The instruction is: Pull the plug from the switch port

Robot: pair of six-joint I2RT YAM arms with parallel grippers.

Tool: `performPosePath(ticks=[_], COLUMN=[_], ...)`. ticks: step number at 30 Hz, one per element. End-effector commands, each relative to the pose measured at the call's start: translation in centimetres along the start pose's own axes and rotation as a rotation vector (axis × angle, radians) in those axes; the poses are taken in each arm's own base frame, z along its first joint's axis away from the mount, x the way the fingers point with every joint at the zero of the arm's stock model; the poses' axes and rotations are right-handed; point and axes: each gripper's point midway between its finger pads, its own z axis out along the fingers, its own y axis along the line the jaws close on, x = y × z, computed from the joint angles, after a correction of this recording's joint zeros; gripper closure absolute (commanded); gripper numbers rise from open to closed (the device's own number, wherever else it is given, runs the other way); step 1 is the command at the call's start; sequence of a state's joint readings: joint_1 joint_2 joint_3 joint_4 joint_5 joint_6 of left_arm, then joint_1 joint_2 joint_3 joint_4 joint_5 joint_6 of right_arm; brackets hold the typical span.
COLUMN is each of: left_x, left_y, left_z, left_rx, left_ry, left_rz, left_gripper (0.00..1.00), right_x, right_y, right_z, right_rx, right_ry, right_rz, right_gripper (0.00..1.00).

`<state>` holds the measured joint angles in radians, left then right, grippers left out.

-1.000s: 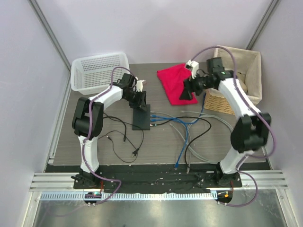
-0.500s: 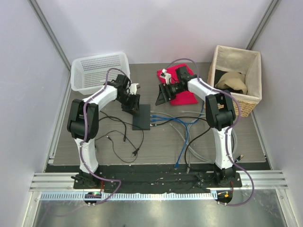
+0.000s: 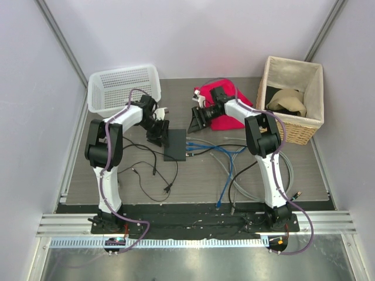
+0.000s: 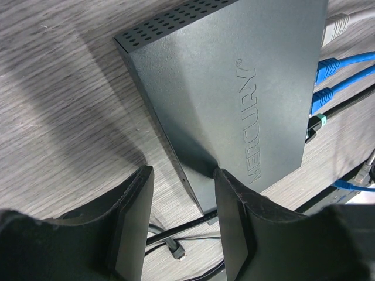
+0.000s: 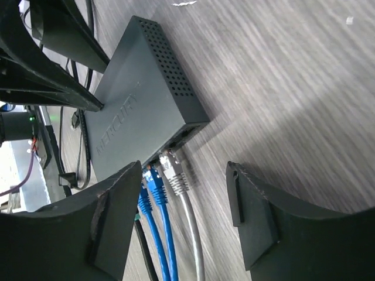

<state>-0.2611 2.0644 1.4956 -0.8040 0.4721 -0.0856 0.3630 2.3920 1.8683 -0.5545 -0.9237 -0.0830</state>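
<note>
The switch (image 3: 175,144) is a flat black box lying on the table. A grey plug (image 5: 176,171), two blue plugs (image 5: 152,186) and a black one with a green tip (image 4: 314,124) sit in its port edge. My left gripper (image 4: 181,175) is open at the switch's (image 4: 234,82) opposite end. One finger (image 4: 234,228) rests over the near corner and the other is on the table beside it. My right gripper (image 5: 184,170) is open and low at the port end, with the grey plug between its jaws but not touched. The left gripper (image 3: 157,136) and right gripper (image 3: 193,124) flank the box.
Grey, blue and black cables (image 3: 231,155) trail from the ports toward the near edge. A loose black lead (image 3: 149,172) lies left of them. A red cloth (image 3: 229,100) lies behind the right arm. A white mesh basket (image 3: 123,88) stands back left, a wicker basket (image 3: 293,99) back right.
The right arm has swung left from the wicker basket, over the red cloth, down to the switch's port end, its jaws narrowing. The left gripper shifted slightly along the switch's left edge.
</note>
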Motion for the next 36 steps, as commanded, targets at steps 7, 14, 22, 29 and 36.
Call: performPosePath(ticks=[7,14,22,29,36], left_x=[1.6,1.6,2.0,2.4,3.0], left_y=[1.1,1.2,1.5,1.7,2.0], left_z=[2.5,2.5,2.5,2.3,2.9], left_rx=[-0.007,-0.007,-0.027,-0.051,-0.076], left_ry=[0.064,0.061,0.066,0.079,0.108], left_rz=[-0.022,-0.023,-0.014,0.012,0.039], left_gripper=[0.50,0.50,0.49,0.49,0.49], right_x=[5.2,6.7,7.8,8.7,10.6], right_y=[0.4,-0.3,-1.0,-2.4,-3.6], right_z=[2.9,3.5,4.0,4.5,4.8], right_rx=[-0.047,-0.026,-0.025,0.052,0.140], right_ry=[0.135,0.166,0.186,0.228,0.302], right_rz=[0.054,0.076,0.096,0.105,0.076], right_gripper=[0.39,0.44,0.55,0.60,0.70])
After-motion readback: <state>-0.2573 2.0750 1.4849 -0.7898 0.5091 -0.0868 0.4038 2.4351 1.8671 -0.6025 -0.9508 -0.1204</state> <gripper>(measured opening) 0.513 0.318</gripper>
